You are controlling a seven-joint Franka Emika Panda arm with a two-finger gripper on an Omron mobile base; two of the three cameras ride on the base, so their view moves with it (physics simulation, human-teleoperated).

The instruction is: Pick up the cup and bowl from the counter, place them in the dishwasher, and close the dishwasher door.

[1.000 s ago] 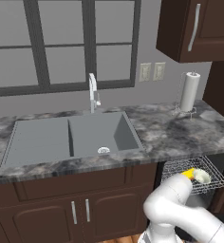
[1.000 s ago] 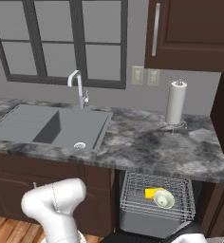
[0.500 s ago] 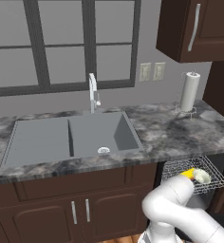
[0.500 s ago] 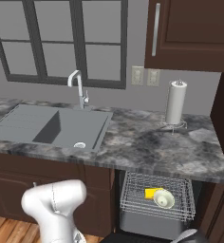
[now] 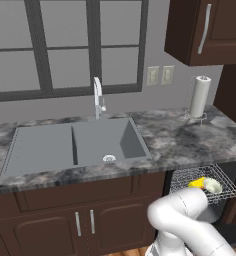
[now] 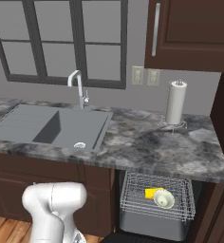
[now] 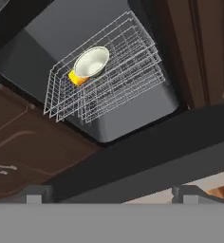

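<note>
Both dishes sit in the wire rack (image 6: 157, 197): bowl (image 6: 163, 199) touching the cup (image 6: 152, 193) at its ten o'clock. The gripper (image 7: 111, 192) hangs low, jaws apart and empty, in front of the dishwasher door's outer edge. The extended rack could block the door from closing.

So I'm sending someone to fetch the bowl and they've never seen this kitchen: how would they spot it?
Look under the marbled counter, right of the sink, where a wire rack sticks out of the dishwasher. The bowl sits in it, pale cream and round, touching a bright yellow cup.
</note>
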